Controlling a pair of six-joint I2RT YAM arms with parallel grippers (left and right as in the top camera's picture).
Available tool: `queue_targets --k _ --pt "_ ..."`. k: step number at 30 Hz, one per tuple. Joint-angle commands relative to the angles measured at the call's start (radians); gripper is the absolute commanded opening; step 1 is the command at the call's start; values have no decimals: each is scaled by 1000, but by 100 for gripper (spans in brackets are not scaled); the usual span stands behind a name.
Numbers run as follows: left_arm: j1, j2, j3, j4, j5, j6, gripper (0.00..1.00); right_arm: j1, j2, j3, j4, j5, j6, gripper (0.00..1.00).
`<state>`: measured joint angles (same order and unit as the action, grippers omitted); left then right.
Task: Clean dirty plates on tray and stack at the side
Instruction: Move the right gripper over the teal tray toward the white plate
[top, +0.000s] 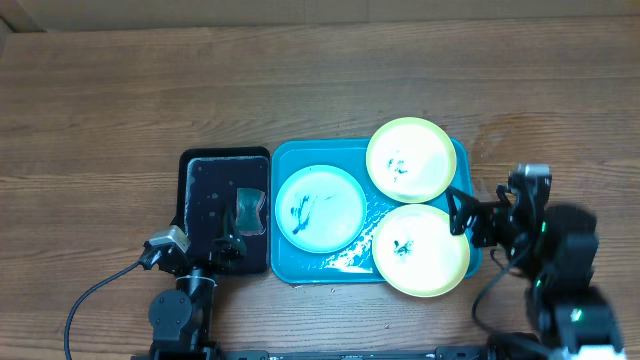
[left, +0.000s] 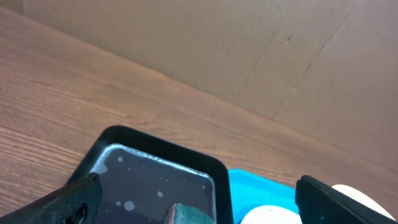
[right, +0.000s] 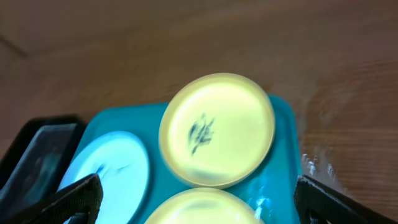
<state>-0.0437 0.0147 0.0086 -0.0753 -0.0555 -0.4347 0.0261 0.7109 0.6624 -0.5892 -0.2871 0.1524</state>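
The 2 arms are matte black. The left arm (top: 185, 305) has a round joint housing (top: 168, 312) and a small silver-grey box (top: 168, 241) near its wrist, with 1 thin black cable (top: 95, 295) looping off it. The right arm (top: 565, 265) looks bulkier and blurred, with a pale grey block (top: 531, 172) and tiny green lights (top: 576, 315). The wrist views show dark, wedge-shaped fingers (left: 74, 200).

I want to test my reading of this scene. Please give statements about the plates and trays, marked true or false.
The pale blue plate lies on the turquoise tray. True.
Both yellow-green plates are clean. False: each has dark smudges at its centre.
The black tray stands beside the turquoise tray. True.
One plate is already stacked beside the tray. False: all three lie on it.
The left gripper and right gripper have open jaws, holding nothing. True.
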Motion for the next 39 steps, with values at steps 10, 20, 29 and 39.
queue_targets --k 10,20,29,39 --pt "6 -10 -4 2 1 23 100 -2 532 568 -503 -229 12 100" --pt "6 -10 -4 2 1 23 100 -2 631 585 -675 51 32 100" --pt "6 -10 -4 1 1 23 99 -2 631 584 -670 107 31 100" --pt "6 -10 -4 2 1 23 100 -2 631 584 -681 92 32 100"
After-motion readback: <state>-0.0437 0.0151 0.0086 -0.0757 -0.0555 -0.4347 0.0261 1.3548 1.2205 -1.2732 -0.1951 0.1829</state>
